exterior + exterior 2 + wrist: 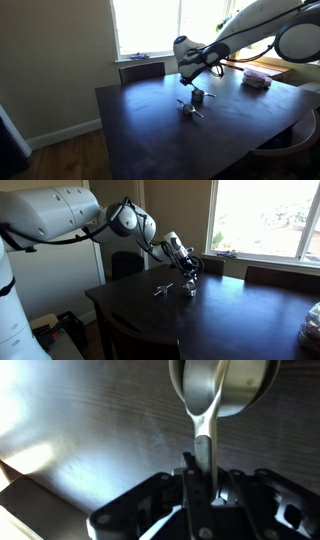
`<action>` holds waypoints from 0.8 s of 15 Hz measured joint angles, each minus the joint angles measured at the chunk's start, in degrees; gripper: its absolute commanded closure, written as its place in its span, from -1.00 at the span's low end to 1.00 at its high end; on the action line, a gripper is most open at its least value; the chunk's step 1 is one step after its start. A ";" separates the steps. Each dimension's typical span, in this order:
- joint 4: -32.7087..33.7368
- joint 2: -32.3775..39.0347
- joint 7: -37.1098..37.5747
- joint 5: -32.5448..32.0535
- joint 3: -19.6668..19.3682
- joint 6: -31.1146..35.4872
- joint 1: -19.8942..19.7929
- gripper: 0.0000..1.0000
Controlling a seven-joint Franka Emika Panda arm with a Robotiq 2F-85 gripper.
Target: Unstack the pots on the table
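1. The tool [203, 485] is seen in the wrist view closed narrowly on the thin handle [203, 435] of one grey pot, the gripped pot [222, 385], whose bowl lies just ahead of the fingertips.
2. In an exterior view the gripped pot [198, 97] is found near the middle of the dark tabletop [140, 130], directly under the tool [197, 82]. Whether it is raised or resting on the wood cannot be told at this size.
3. A second pot [187, 108] is seen lying just beside it on the tabletop, with thin handles sticking out. Whether this is one pot or two nested together cannot be told.
4. In an exterior view the same pair is shown apart: the gripped pot [189, 288] below the tool, and the second pot [163, 288] a little to one side.
5. The task is judged to be partly done: at least one pot appears separated from the rest.
6. What is judged to be left: the gripped pot is to be set down and released, and any pots found nested are to be parted.
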 measured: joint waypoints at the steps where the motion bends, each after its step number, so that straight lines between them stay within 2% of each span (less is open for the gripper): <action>1: -0.22 -0.67 -0.23 -0.04 0.00 0.00 0.14 0.86; 12: -3.47 -6.27 -2.75 -0.05 0.01 -0.05 2.72 0.87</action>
